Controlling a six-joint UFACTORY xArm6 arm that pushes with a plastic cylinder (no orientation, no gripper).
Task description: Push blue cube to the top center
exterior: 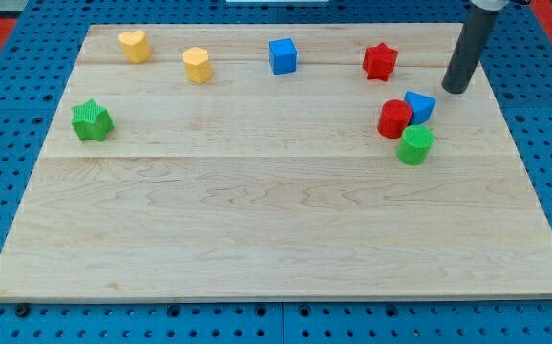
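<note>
The blue cube (283, 55) sits near the view's top, about at the board's middle from left to right. My tip (456, 90) rests on the board at the view's upper right, far to the right of the blue cube. A second blue block (419, 105) lies just below and left of my tip, apart from it. A red cylinder (394, 118) touches that block's left side, and a green cylinder (414, 145) sits just below both.
A red star (379, 61) lies at the top right, between the blue cube and my tip. A yellow heart (135, 45) and a yellow hexagon block (197, 65) lie at the top left. A green star (92, 120) sits at the left. The wooden board (276, 239) rests on a blue pegboard.
</note>
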